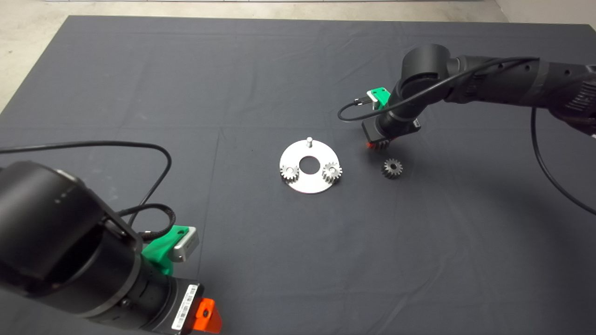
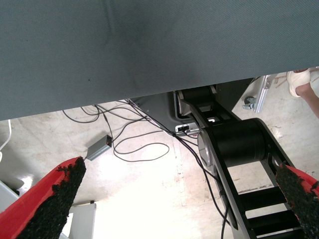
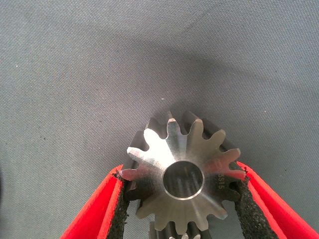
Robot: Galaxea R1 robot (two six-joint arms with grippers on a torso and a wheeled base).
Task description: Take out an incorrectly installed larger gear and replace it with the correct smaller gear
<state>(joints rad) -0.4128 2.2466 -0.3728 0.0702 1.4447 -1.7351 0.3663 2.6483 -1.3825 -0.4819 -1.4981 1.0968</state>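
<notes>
My right gripper (image 1: 378, 145) hangs low over the mat, to the right of the round silver plate (image 1: 307, 185). It is shut on the larger gear (image 3: 182, 177), a shiny steel gear with long pointed teeth, and both black pads (image 3: 123, 199) press against those teeth. The smaller gear (image 1: 392, 168) lies loose on the mat just in front of that gripper. Two small gears (image 1: 289, 172) (image 1: 332, 171) sit on the plate's near side, and its far pin (image 1: 308, 141) stands bare. My left gripper (image 2: 179, 172) waits open at the mat's lower left corner, holding nothing.
The plate has a round centre hole (image 1: 309, 164). The right arm's black cable (image 1: 354, 106) loops out left of its wrist. The left wrist view looks past the mat's edge at floor cables (image 2: 134, 144), the robot's base (image 2: 234, 144) and a person's shoe (image 2: 303, 82).
</notes>
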